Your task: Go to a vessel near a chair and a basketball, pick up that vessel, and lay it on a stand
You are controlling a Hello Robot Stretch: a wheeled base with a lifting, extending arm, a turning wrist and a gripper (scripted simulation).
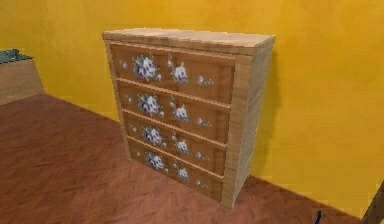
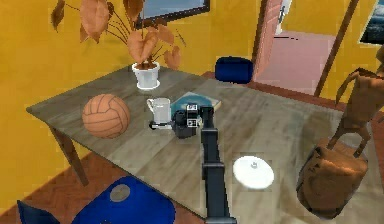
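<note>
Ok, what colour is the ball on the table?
The basketball is orange; best seen in the arm side view.

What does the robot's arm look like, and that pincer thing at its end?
The arm is a dark, nearly black square bar, made of segments with ridged joints along it. At its far end are small white squares with black marks, and beside them the pincer: a compact dark body with two thin fingers.

— What's cut off?
— The potted plant (image 2: 148,44) loses leaves at the top edge, the brown statue (image 2: 332,172) runs off the right, and a blue shape (image 2: 150,210) off the bottom.
— And the gripper (image 2: 180,122)?
— Its far end merges with things beside the white mug (image 2: 158,108), so whether it holds anything can't be told.
</note>
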